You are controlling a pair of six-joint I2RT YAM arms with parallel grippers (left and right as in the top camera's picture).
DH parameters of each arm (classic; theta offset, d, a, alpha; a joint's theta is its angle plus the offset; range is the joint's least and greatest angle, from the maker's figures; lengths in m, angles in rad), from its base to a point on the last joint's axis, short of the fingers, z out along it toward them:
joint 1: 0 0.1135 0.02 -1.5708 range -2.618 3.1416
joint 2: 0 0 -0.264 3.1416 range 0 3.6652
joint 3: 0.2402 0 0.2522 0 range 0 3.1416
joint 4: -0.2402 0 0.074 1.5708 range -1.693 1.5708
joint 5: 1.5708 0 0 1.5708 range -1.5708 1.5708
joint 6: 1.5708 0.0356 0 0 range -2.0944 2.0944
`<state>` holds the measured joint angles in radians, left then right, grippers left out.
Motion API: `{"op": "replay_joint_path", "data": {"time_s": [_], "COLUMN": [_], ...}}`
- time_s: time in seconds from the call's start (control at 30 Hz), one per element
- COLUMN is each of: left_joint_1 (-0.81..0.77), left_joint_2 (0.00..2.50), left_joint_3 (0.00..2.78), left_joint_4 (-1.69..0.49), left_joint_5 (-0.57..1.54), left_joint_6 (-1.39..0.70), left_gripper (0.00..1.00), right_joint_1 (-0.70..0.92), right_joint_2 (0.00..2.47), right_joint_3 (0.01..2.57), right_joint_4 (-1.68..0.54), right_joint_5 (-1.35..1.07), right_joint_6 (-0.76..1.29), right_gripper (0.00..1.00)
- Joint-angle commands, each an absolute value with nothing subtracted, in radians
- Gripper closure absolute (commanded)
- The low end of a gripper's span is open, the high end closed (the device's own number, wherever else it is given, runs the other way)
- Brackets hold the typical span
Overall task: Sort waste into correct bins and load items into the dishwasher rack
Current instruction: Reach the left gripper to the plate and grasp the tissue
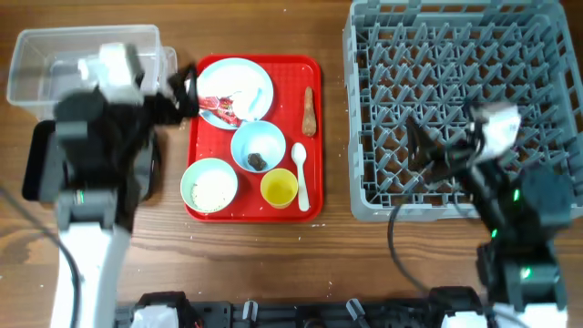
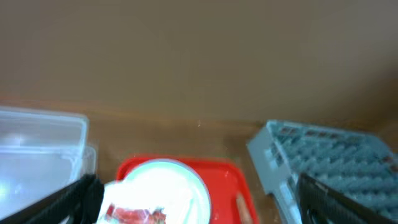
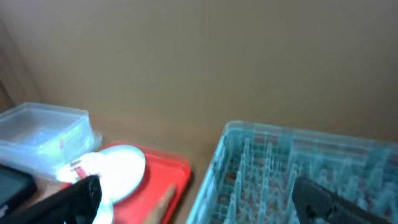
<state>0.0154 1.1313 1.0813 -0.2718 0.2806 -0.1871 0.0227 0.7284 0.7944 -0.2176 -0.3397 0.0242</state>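
At the left edge of the red tray (image 1: 296, 73), I am hovering my left gripper (image 1: 185, 91) just beside the light blue plate (image 1: 250, 77). The crumpled red-and-white wrapper (image 1: 219, 107) is lying on the near part of the plate, and it looks to me like the first waste to lift. The fingers (image 2: 74, 202) are standing wide apart with nothing between them. I am holding my right gripper (image 1: 421, 150) over the dishwasher rack (image 1: 510, 55), likewise spread wide and empty. I judge it is waiting there so that dishes can go to the pegs without crossing my left arm.

The bins are sitting on my left side, which is why the left arm is taking the waste. I am counting two: the clear tub (image 1: 55, 50) at the far corner and the black tray (image 1: 35, 164), half hidden under my arm.

On the red tray I am counting one plate, two bowls, one yellow cup (image 1: 279, 188) and one white spoon (image 1: 301, 173). The light blue bowl (image 1: 258, 132) is holding a single dark lump (image 1: 257, 161). The pale green bowl (image 1: 185, 182) is carrying rice grains (image 1: 211, 189), too many to count. One brown food piece (image 1: 309, 111) is lying bare on the tray beside the plate. There is one rack, and as far as I can see nothing is loaded in it yet.
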Motion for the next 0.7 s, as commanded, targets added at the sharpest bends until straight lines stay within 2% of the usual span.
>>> {"op": "replay_joint_path", "data": {"time_s": [0.0, 0.07, 0.13, 0.33, 0.37, 0.43, 0.47, 0.67], "left_joint_1": [-0.045, -0.099, -0.134, -0.155, -0.155, -0.155, -0.155, -0.168], "left_joint_2": [1.376, 1.585, 1.767, 1.919, 1.928, 1.978, 2.005, 2.180], "left_joint_3": [1.367, 1.610, 1.796, 1.800, 1.800, 1.800, 1.800, 1.800], "left_joint_4": [-0.469, -0.680, -0.828, -0.841, -0.836, -0.855, -0.853, -0.826], "left_joint_5": [0.262, 0.175, 0.222, 0.315, 0.268, 0.016, -0.016, -0.084], "left_joint_6": [-0.191, -0.191, -0.192, -0.192, -0.224, -0.486, -0.528, -0.502], "left_gripper": [0.00, 0.00, 0.00, 0.00, 0.02, 0.03, 0.03, 0.01], "right_joint_1": [0.023, 0.023, 0.023, 0.023, 0.023, 0.023, 0.023, 0.023], "right_joint_2": [0.910, 1.051, 1.145, 1.223, 1.223, 1.224, 1.225, 1.231], "right_joint_3": [1.019, 1.180, 1.261, 1.261, 1.261, 1.261, 1.261, 1.261], "right_joint_4": [-0.389, -0.572, -0.676, -0.742, -0.742, -0.742, -0.742, -0.746], "right_joint_5": [-0.395, -0.395, -0.395, -0.395, -0.394, -0.395, -0.394, -0.394], "right_joint_6": [-0.041, -0.072, -0.077, -0.050, -0.049, -0.049, -0.049, -0.049], "right_gripper": [0.00, 0.00, 0.00, 0.00, 0.00, 0.00, 0.00, 0.00]}}
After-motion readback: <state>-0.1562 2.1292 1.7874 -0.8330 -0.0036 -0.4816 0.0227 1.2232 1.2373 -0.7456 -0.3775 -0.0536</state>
